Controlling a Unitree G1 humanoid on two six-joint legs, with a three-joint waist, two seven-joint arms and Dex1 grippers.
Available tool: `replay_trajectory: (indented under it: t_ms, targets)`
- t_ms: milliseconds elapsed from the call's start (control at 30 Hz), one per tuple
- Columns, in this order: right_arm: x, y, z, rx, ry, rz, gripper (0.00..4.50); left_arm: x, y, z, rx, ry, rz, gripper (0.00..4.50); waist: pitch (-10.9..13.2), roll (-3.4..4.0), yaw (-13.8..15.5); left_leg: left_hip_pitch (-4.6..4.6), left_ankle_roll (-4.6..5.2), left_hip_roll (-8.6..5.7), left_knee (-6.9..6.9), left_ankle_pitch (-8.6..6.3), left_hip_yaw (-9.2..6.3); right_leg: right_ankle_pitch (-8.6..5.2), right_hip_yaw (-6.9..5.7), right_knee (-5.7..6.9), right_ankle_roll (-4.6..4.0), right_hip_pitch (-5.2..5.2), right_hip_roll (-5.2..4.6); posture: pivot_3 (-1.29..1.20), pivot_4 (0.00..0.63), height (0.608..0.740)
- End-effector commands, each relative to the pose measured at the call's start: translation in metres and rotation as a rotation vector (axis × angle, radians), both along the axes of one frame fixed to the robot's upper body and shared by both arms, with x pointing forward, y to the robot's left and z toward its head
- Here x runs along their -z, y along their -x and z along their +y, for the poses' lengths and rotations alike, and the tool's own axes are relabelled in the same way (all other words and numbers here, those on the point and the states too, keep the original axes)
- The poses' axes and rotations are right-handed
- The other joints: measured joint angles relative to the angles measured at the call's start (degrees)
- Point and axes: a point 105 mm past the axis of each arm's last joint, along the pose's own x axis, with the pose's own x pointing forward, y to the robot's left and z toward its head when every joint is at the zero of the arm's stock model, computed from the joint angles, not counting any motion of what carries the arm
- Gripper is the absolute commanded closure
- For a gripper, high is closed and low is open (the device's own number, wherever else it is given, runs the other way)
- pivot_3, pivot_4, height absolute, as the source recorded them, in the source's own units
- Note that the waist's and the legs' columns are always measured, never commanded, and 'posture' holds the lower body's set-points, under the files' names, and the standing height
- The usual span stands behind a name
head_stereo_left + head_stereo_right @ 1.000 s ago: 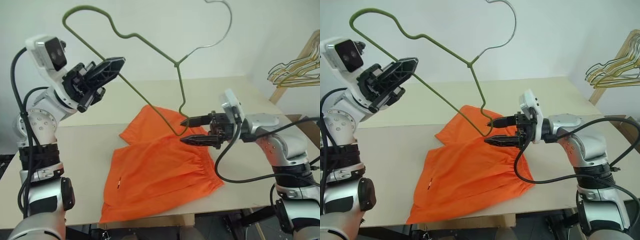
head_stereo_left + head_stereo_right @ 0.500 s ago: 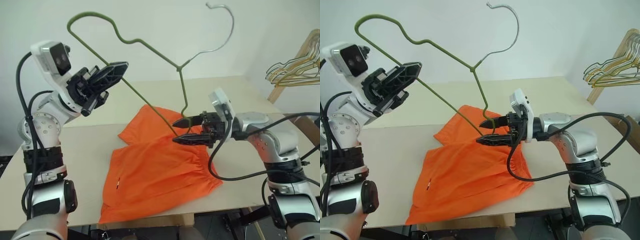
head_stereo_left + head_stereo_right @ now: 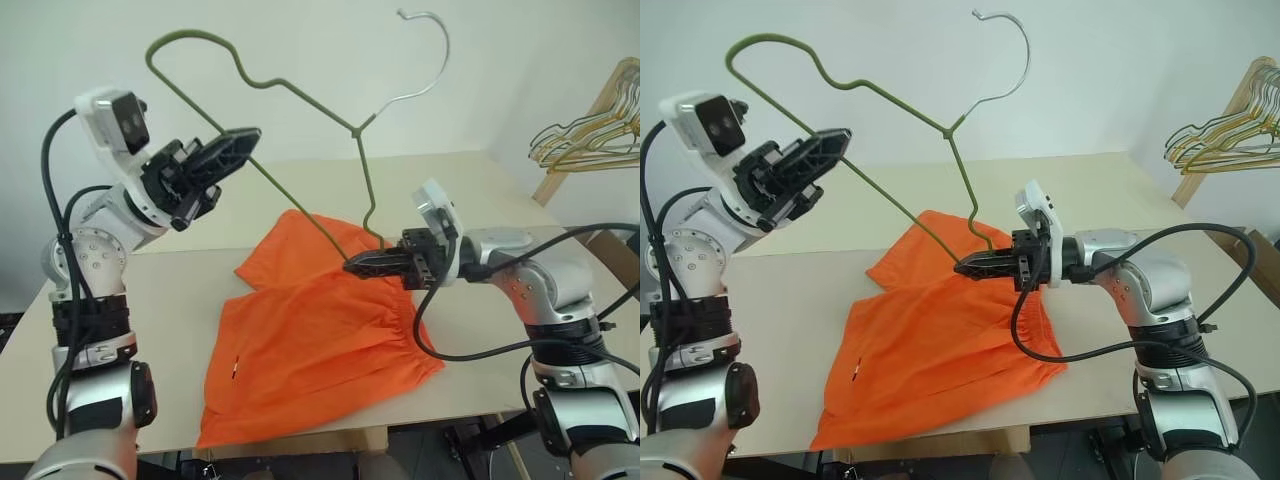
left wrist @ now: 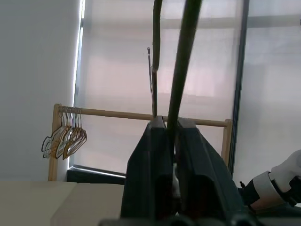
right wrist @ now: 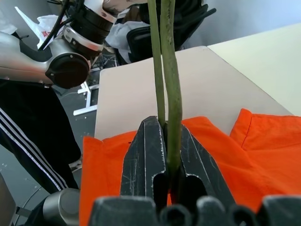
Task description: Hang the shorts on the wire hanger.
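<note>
- Both grippers clamp the wire hanger (image 3: 300, 130), held above the table (image 3: 180, 300).
- Left gripper (image 3: 245, 140) pinches its long side; right gripper (image 3: 965, 267) grips its lower corner.
- Shorts (image 3: 310, 340) lie flat underneath.

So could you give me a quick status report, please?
Both tools clamped on the hanger, held above the table. Shorts flat beneath, unhung. Nothing in the way.

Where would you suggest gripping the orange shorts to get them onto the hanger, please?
Probably the gathered waistband of the shorts, approached from the robot's right: it lies flat along the near right edge, uncovered, a bunched ridge the fingers could pinch.
</note>
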Motion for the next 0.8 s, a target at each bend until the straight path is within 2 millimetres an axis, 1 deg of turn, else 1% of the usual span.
replay_trajectory:
  t_ms: [33, 67, 100, 133, 167, 200, 233, 267, 300, 333, 367, 400, 433, 467, 500, 533, 567, 600, 633, 667, 700, 767, 800]
  targets:
    - [-0.015, 0.002, -0.001, 0.001, -0.045, -0.029, 4.5, 0.015, -0.008, -0.001, -0.069, -0.081, 0.019, 2.7, 0.0, 0.0, 0.04, -0.01, 0.0, 0.0, 0.0, 0.0, 0.0, 0.0, 0.0, 0.0, 0.0, 0.0, 0.0, -0.12, 0.0, 0.74]
    - [-0.017, 0.001, -0.005, 0.023, -0.065, -0.016, 4.5, 0.03, -0.014, 0.002, -0.107, -0.143, 0.061, 2.44, 0.0, 0.0, 0.03, -0.01, -0.01, 0.0, 0.01, 0.01, 0.0, 0.0, 0.0, 0.0, 0.0, -0.01, 0.0, -0.12, 0.0, 0.74]
    - [-0.019, 0.001, -0.008, 0.041, -0.082, -0.005, 4.5, 0.045, -0.017, 0.005, -0.137, -0.21, 0.094, 2.07, 0.0, 0.0, 0.01, -0.01, -0.02, 0.0, 0.0, 0.01, 0.0, 0.0, 0.0, 0.0, 0.0, 0.0, 0.0, -0.12, 0.0, 0.74]
    - [-0.02, 0.001, -0.012, 0.061, -0.095, 0.005, 4.5, 0.064, -0.021, 0.008, -0.186, -0.306, 0.094, 1.75, 0.0, 0.0, -0.02, 0.0, -0.02, -0.01, -0.01, 0.01, 0.0, 0.0, 0.0, 0.0, 0.0, -0.01, 0.0, -0.13, 0.0, 0.74]
    - [-0.02, 0.0, -0.018, 0.091, -0.105, 0.023, 4.5, 0.091, -0.03, 0.012, -0.277, -0.461, 0.094, 1.44, 0.0, 0.01, -0.06, 0.0, -0.02, -0.01, -0.03, 0.01, 0.0, 0.0, 0.0, 0.0, 0.0, -0.02, 0.01, -0.13, 0.0, 0.74]
    - [-0.019, 0.0, -0.023, 0.117, -0.11, 0.043, 4.5, 0.113, -0.034, 0.016, -0.334, -0.594, 0.074, 1.07, -0.01, 0.02, -0.03, 0.01, -0.02, 0.0, -0.05, 0.01, 0.0, 0.0, 0.0, 0.0, -0.01, -0.02, 0.01, -0.13, 0.0, 0.74]
    - [-0.016, 0.002, -0.03, 0.15, -0.107, 0.062, 4.5, 0.136, -0.034, 0.022, -0.373, -0.744, 0.019, 0.78, -0.01, 0.02, 0.04, 0.02, -0.02, -0.01, -0.07, 0.01, 0.0, 0.0, 0.0, -0.01, -0.01, -0.01, 0.0, -0.14, 0.0, 0.74]
    - [-0.012, 0.004, -0.038, 0.186, -0.092, 0.079, 4.5, 0.152, -0.033, 0.027, -0.398, -0.848, -0.05, 0.43, -0.01, 0.02, 0.13, 0.01, -0.02, -0.03, -0.09, 0.01, 0.0, 0.0, 0.01, -0.04, -0.01, -0.02, -0.01, -0.14, 0.0, 0.74]
    - [-0.003, 0.006, -0.051, 0.24, -0.058, 0.121, 4.5, 0.153, -0.03, 0.027, -0.402, -0.823, -0.04, 0.04, 0.0, 0.02, 0.18, 0.01, -0.04, -0.02, -0.16, 0.02, 0.0, 0.01, 0.0, -0.09, -0.02, -0.02, -0.02, -0.14, 0.0, 0.74]
    - [0.004, 0.009, -0.061, 0.288, -0.028, 0.156, 4.5, 0.151, -0.027, 0.024, -0.392, -0.777, -0.028, 0.01, 0.0, 0.02, 0.51, -0.04, -0.03, -0.01, -0.16, 0.02, 0.0, 0.01, 0.0, -0.09, -0.02, -0.06, -0.03, -0.15, 0.0, 0.74]
    - [0.011, 0.011, -0.072, 0.344, 0.008, 0.172, 4.5, 0.144, -0.022, 0.02, -0.366, -0.724, -0.037, 0.01, -0.01, 0.0, 0.8, -0.29, -0.03, 0.03, -0.13, 0.01, -0.02, 0.01, -0.03, -0.09, -0.02, -0.26, -0.06, -0.15, 0.0, 0.74]
    - [0.024, 0.019, -0.087, 0.378, 0.064, 0.28, 4.5, 0.139, -0.016, 0.014, -0.332, -0.702, -0.066, 0.01, -0.02, 0.0, 1.13, -0.64, -0.03, 0.03, -0.03, 0.02, -0.07, 0.01, -0.1, -0.03, -0.01, -0.59, -0.13, -0.15, 0.0, 0.74]
    - [0.031, 0.025, -0.096, 0.395, 0.097, 0.355, 4.5, 0.137, -0.011, 0.01, -0.31, -0.701, -0.096, 0.01, -0.02, 0.0, 1.5, -1.04, -0.05, 0.01, 0.1, 0.03, -0.09, 0.01, -0.11, 0.04, -0.01, -0.94, -0.15, -0.15, 0.0, 0.74]
    - [0.041, 0.032, -0.11, 0.445, 0.157, 0.419, 4.5, 0.136, -0.005, 0.005, -0.279, -0.708, -0.125, 0.01, -0.02, 0.01, 1.66, -1.33, -0.06, -0.03, 0.18, 0.04, -0.08, 0.02, -0.11, 0.1, -0.01, -1.19, -0.21, -0.15, 0.0, 0.74]
    - [0.047, 0.04, -0.123, 0.48, 0.182, 0.459, 4.5, 0.137, 0.0, 0.0, -0.253, -0.716, -0.142, 0.01, -0.04, 0.02, 1.8, -1.51, -0.07, -0.04, 0.24, 0.05, -0.07, 0.02, -0.1, 0.21, -0.01, -1.41, -0.22, -0.16, 0.0, 0.74]
    - [0.05, 0.045, -0.131, 0.504, 0.195, 0.468, 4.5, 0.137, 0.003, -0.002, -0.238, -0.72, -0.151, 0.01, -0.08, 0.06, 1.91, -1.66, -0.08, -0.07, 0.28, 0.06, -0.06, 0.02, -0.1, 0.55, -0.01, -1.54, -0.23, -0.16, 0.0, 0.74]
    - [0.052, 0.049, -0.137, 0.52, 0.207, 0.505, 4.5, 0.137, 0.005, -0.004, -0.227, -0.722, -0.158, 0.01, -0.15, 0.17, 1.78, -1.67, -0.07, -0.09, 0.29, 0.06, -0.04, 0.02, -0.1, 0.63, -0.01, -1.57, -0.22, -0.16, 0.0, 0.74]
    - [0.053, 0.055, -0.148, 0.544, 0.186, 0.589, 4.5, 0.138, 0.009, -0.008, -0.207, -0.727, -0.17, 0.01, -0.21, 0.27, 1.58, -1.6, -0.03, -0.13, 0.29, 0.04, 0.03, 0.01, -0.08, 0.68, -0.01, -1.56, -0.18, -0.17, 0.0, 0.74]
    - [0.054, 0.059, -0.155, 0.559, 0.17, 0.649, 4.5, 0.138, 0.011, -0.009, -0.193, -0.73, -0.179, 0.01, -0.22, 0.29, 1.35, -1.58, -0.01, -0.11, 0.29, 0.03, 0.12, 0.01, -0.03, 0.65, -0.01, -1.54, -0.15, -0.17, 0.0, 0.74]
    - [0.053, 0.069, -0.165, 0.561, 0.142, 0.742, 4.5, 0.139, 0.016, -0.012, -0.165, -0.739, -0.197, 0.01, -0.22, 0.29, 1.06, -1.49, 0.01, -0.06, 0.29, 0.04, 0.24, 0.01, 0.09, 0.53, -0.01, -1.54, -0.07, -0.18, 0.0, 0.74]
    - [0.052, 0.076, -0.171, 0.559, 0.12, 0.799, 4.5, 0.139, 0.019, -0.014, -0.147, -0.745, -0.208, 0.01, -0.2, 0.31, 0.99, -1.4, 0.02, 0.0, 0.29, 0.04, 0.37, 0.01, 0.19, 0.46, -0.01, -1.5, 0.01, -0.18, 0.0, 0.74]
    - [0.049, 0.095, -0.184, 0.563, 0.088, 0.915, 4.5, 0.137, 0.024, -0.017, -0.114, -0.75, -0.244, 0.01, -0.17, 0.29, 0.96, -1.13, 0.17, 0.01, 0.28, 0.07, 0.57, 0.0, 0.24, 0.42, -0.02, -1.21, 0.03, -0.18, 0.0, 0.74]
    - [0.049, 0.101, -0.187, 0.564, 0.081, 0.945, 4.5, 0.136, 0.026, -0.018, -0.106, -0.75, -0.253, 0.01, -0.14, 0.27, 1.06, -0.87, 0.23, 0.02, 0.27, 0.04, 0.74, 0.0, 0.2, 0.35, -0.02, -0.88, 0.06, -0.18, 0.0, 0.74]
